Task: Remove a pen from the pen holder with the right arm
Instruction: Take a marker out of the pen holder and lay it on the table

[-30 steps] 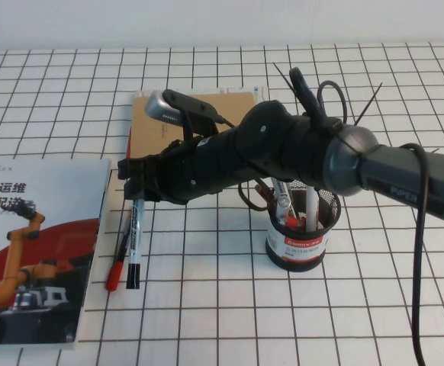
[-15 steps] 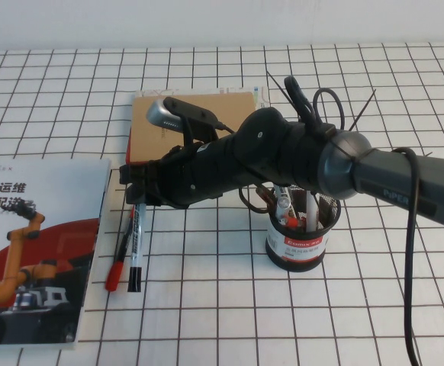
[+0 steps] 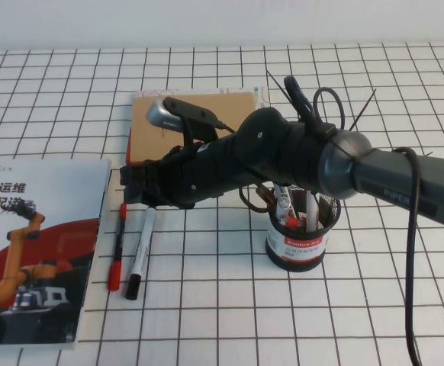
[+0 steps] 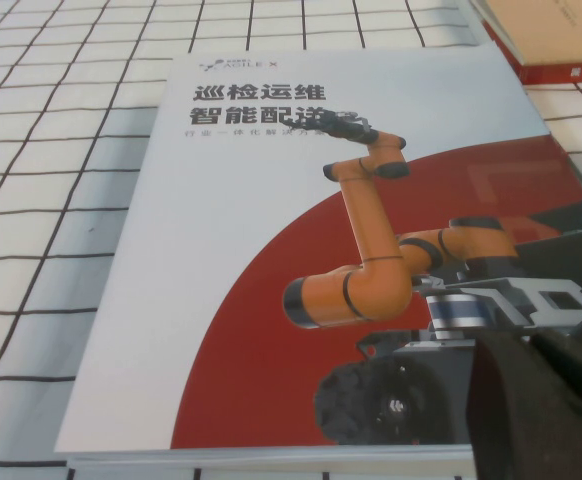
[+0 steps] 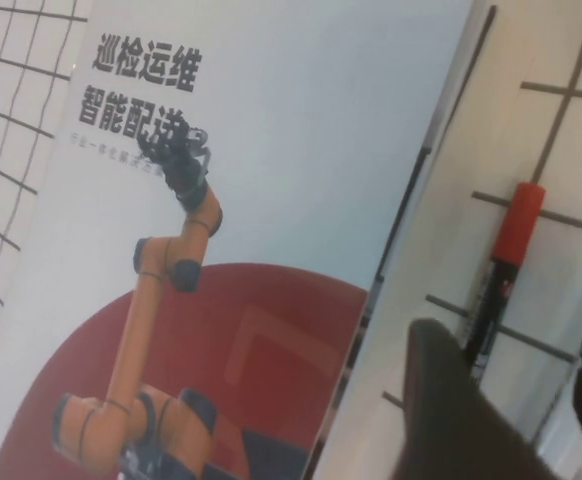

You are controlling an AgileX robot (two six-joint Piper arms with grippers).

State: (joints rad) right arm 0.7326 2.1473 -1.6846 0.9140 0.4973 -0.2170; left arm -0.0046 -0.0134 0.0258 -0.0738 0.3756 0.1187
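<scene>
Standing apart with only bare desk showing between them, the right gripper's dark fingers are open and hold nothing. In the high view this gripper hangs left of centre, just above the upper ends of two pens that lie on the white gridded desk. One is a white pen with a black cap, lying at a slant with its cap toward the bottom of the frame. It is outside the pen holder and well to its left. Just beside it on the left lies a red pen, nearly parallel to it.

Left of both pens, a booklet printed with an orange robot arm fills the lower left of the frame. A brown pad lies flat at the upper centre, partly behind the right arm.

The black mesh pen holder with a red-and-white label stands upright right of centre, under the arm. It holds a white pen, several other pens and brown scissor handles leaning over its left rim.

The left gripper is out of the high view. Its own camera shows it close over the booklet's corner, and whether it is open or closed cannot be told.
</scene>
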